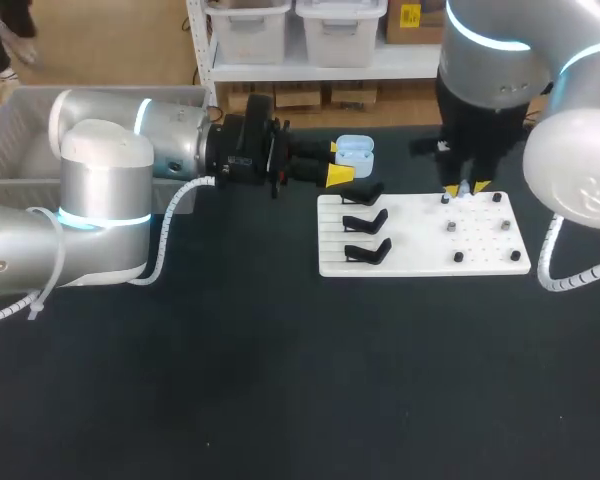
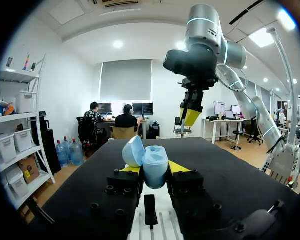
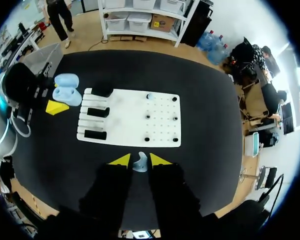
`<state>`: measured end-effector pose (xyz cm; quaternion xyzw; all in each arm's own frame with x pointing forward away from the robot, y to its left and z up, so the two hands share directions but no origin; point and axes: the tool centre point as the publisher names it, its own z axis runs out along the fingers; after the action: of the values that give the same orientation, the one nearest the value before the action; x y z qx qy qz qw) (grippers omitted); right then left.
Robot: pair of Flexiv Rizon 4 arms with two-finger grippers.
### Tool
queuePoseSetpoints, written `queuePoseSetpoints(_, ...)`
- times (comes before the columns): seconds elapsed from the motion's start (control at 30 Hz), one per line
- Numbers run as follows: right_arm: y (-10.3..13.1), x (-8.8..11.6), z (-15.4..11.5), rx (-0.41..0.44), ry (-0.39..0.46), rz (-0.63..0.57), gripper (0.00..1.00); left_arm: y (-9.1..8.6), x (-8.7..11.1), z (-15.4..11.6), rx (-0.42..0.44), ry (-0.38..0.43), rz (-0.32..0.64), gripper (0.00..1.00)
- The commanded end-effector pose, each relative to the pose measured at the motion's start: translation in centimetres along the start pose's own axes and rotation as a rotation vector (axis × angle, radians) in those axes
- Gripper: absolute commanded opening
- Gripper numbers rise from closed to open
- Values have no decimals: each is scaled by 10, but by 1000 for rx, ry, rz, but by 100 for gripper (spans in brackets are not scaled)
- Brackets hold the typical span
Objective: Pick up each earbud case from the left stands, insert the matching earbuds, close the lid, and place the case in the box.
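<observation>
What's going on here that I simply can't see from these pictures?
- Inside the earbud case: the left wrist view shows only its shell, gripped by the left pincer; the head view is too small.
- Earbud in the right pincer: tiny in the head and right wrist views, shape unclear.
- Box: in the head view, cut off by the edge and covered by the left arm.

Black table (image 1: 230,380) carries one white board (image 1: 420,262), lying flat below the right gripper (image 1: 466,188) and just beside the left gripper (image 1: 338,162). Three black stands (image 1: 366,222) and small pegs (image 1: 450,228) sit on the board.
</observation>
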<state>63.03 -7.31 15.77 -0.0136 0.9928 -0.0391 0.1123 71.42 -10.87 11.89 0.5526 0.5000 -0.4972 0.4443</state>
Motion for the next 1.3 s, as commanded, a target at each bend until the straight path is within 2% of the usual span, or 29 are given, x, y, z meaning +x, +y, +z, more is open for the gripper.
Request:
queuePoseSetpoints(0.03, 13, -12, -12, 57, 21, 88, 0, 0, 0, 0, -1, 0, 0, 0)
queuePoseSetpoints(0.2, 25, -29, -25, 95, 65, 239, 0, 0, 0, 0, -1, 0, 0, 0)
queuePoseSetpoints(0.4, 44, -38, -38, 52, 128, 352, 0, 0, 0, 0, -1, 0, 0, 0)
queuePoseSetpoints(0.63, 54, -38, -46, 65, 162, 372, 0, -7, 3, 6, 11, -1, 17, 0)
queuePoseSetpoints(0.93, 65, -33, -45, 82, 147, 393, 0, -15, 5, 12, 21, -17, 28, 0)
queuePoseSetpoints(1.07, 69, -35, -39, 61, 131, 448, 0, -16, 6, 12, 15, -23, 27, 0)
queuePoseSetpoints(1.3, 69, -35, -39, 61, 131, 448, 0, -16, 6, 12, 15, -23, 27, 0)
